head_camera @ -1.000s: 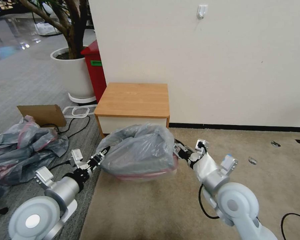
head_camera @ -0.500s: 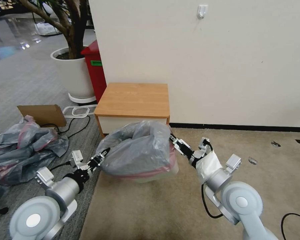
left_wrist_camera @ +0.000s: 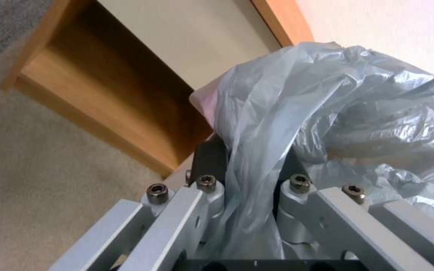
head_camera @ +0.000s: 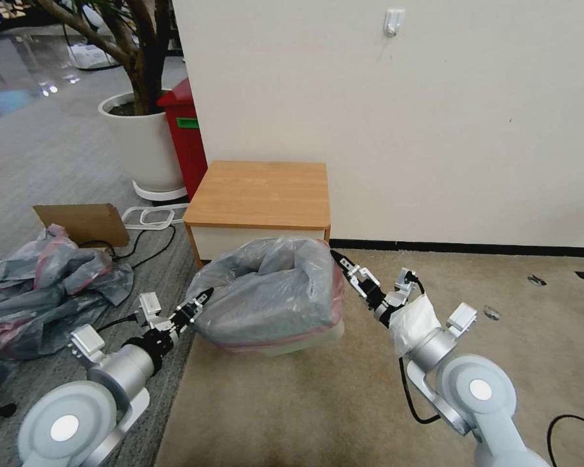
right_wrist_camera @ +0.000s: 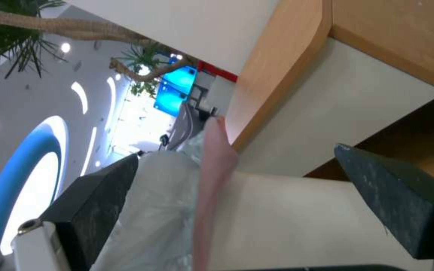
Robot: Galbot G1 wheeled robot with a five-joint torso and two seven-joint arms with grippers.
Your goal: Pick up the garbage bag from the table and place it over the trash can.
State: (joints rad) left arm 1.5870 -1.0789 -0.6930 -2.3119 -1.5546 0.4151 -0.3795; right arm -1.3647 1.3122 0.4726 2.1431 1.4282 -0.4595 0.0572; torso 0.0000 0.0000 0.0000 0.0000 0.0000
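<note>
The grey garbage bag (head_camera: pixel 266 295) with its pink-red rim is draped over the beige trash can (head_camera: pixel 305 338), which stands on the carpet in front of the wooden table (head_camera: pixel 259 191). My left gripper (head_camera: pixel 198 303) is shut on a fold of the bag (left_wrist_camera: pixel 257 124) at its left side. At the bag's back right corner, my right gripper (head_camera: pixel 342 264) is open. In the right wrist view its two black fingers (right_wrist_camera: pixel 96 195) stand wide apart on either side of the bag's pink rim (right_wrist_camera: pixel 214 158) and the can's cream wall (right_wrist_camera: pixel 287 218), touching neither.
A heap of grey and pink plastic sheeting (head_camera: pixel 45 285) lies on the floor at left, with cardboard (head_camera: pixel 84 224) and cables behind it. A red bin (head_camera: pixel 185 136) and a white planter (head_camera: pixel 143 139) stand beside the table. The wall runs close behind; carpet lies open at right.
My right arm has swung outward to the right, and its gripper has risen along the bag's right side to the back corner. The left arm has held still.
</note>
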